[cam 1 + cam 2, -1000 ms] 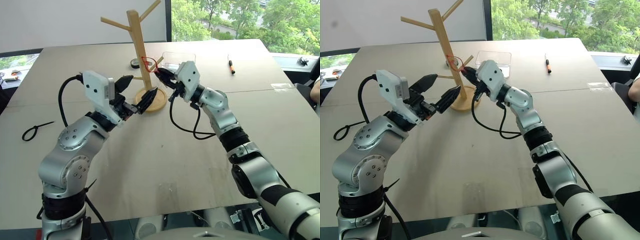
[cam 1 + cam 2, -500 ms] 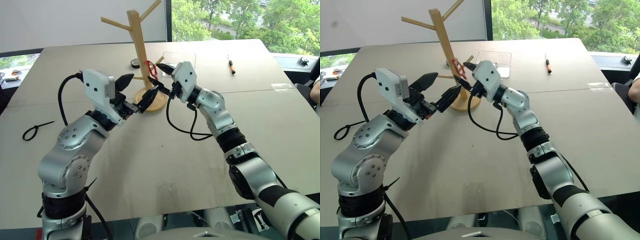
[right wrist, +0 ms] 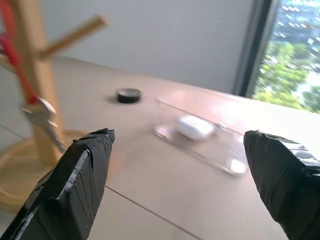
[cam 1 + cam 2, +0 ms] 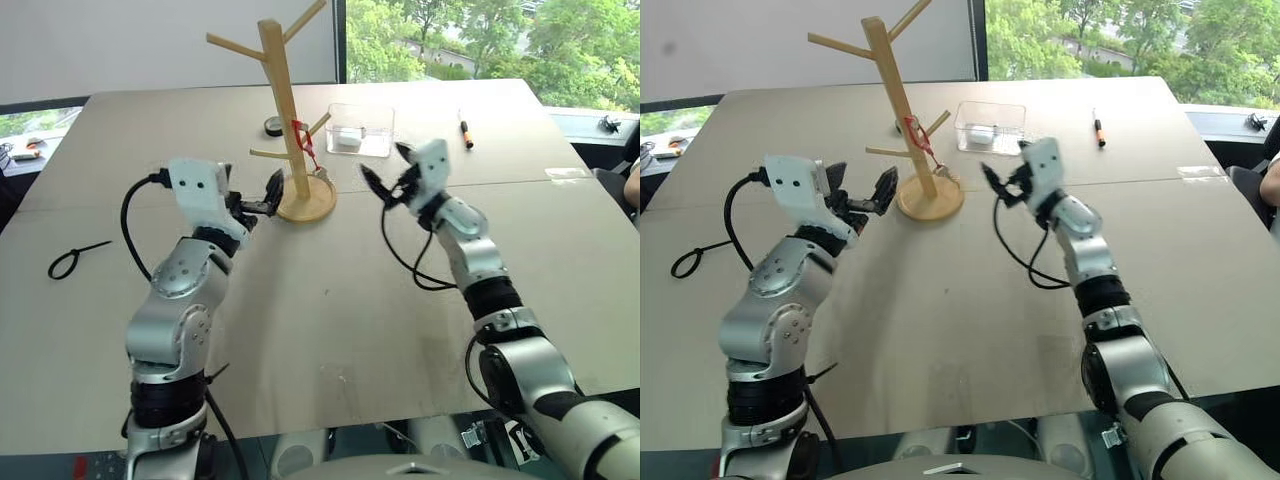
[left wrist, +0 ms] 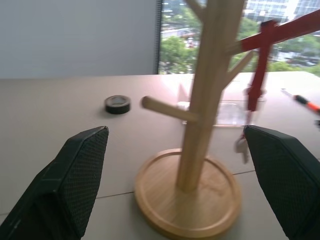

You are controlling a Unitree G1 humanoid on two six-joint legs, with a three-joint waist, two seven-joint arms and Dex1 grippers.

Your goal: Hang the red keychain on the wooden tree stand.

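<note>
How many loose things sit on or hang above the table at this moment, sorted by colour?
Wood: 1, the wooden tree stand
Red: 1, the red keychain, hanging on a peg of the stand
Black: 2, the tape roll and the cable-tie loop
Clear: 1, the plastic box
Orange and black: 1, the screwdriver
White: 1, the case in the plastic box
Total: 7

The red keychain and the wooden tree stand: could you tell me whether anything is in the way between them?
Nothing visible is. The red keychain already hangs from a peg on the wooden tree stand, its key dangling just above the round base. The right gripper is apart from it with fingers open, and so is the left gripper.
</note>
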